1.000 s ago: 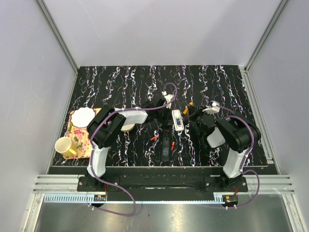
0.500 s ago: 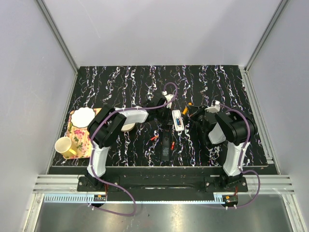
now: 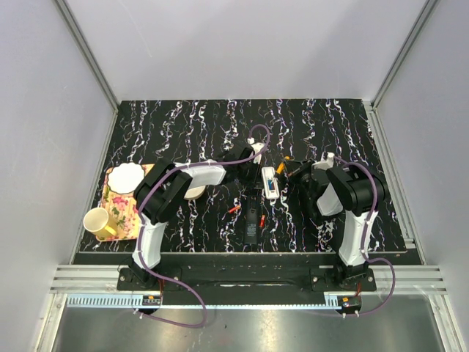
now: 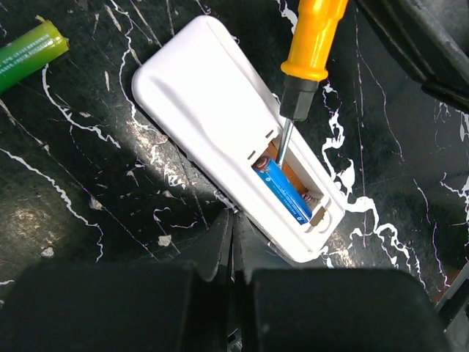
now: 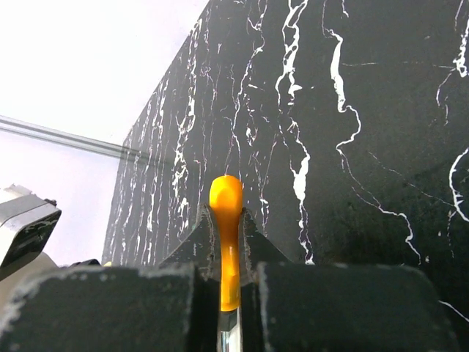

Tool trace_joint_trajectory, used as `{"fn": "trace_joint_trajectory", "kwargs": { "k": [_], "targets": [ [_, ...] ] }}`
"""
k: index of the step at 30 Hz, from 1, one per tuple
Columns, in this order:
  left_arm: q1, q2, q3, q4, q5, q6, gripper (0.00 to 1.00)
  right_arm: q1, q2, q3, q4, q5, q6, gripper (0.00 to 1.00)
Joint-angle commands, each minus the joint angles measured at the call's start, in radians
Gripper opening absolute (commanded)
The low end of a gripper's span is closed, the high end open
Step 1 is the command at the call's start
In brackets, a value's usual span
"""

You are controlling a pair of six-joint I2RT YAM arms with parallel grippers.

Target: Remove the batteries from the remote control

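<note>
Flat on the black counter (image 4: 95, 191), slot side up: the white remote control (image 4: 220, 125), long way slanting from top left to bottom right in the left wrist view. In the slot, along that same slant and at the bottom-right end, the blue battery (image 4: 284, 192). On the counter past the remote's other end and well apart from the slot, a thick green cylinder (image 4: 26, 55). Pinched tight in the right gripper (image 5: 226, 220), by its handle: the orange screwdriver (image 5: 226, 191). Thin metal tip (image 4: 283, 147) down inside the slot, just beside the upper end of the blue battery, maybe touching it; hard to tell. So the right arm nearer for this job, reaching in from the remote's right side in the top view, wrist bent down low. Fingers of the left gripper (image 4: 233, 224) pressed together with nothing between them, tips right against the near long edge of the remote, most likely to stop it sliding. Left arm stretched across from the left, low over the counter. Next move probably a small pry: tip under the battery's end, then up and out. Easy to slip off such a thin round thing.
</note>
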Motion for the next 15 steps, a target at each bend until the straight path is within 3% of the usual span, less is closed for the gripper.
{"fn": "trace_joint_trajectory", "kwargs": {
  "k": [1,15],
  "targets": [
    [-0.02,0.039,0.03,0.046,0.025,0.009,0.0,-0.001,0.062,0.009,0.146,-0.15,0.094,0.0],
    [-0.014,0.002,0.0,0.062,0.008,0.017,0.0,-0.026,0.086,0.033,0.135,-0.246,0.093,0.0]
  ]
}}
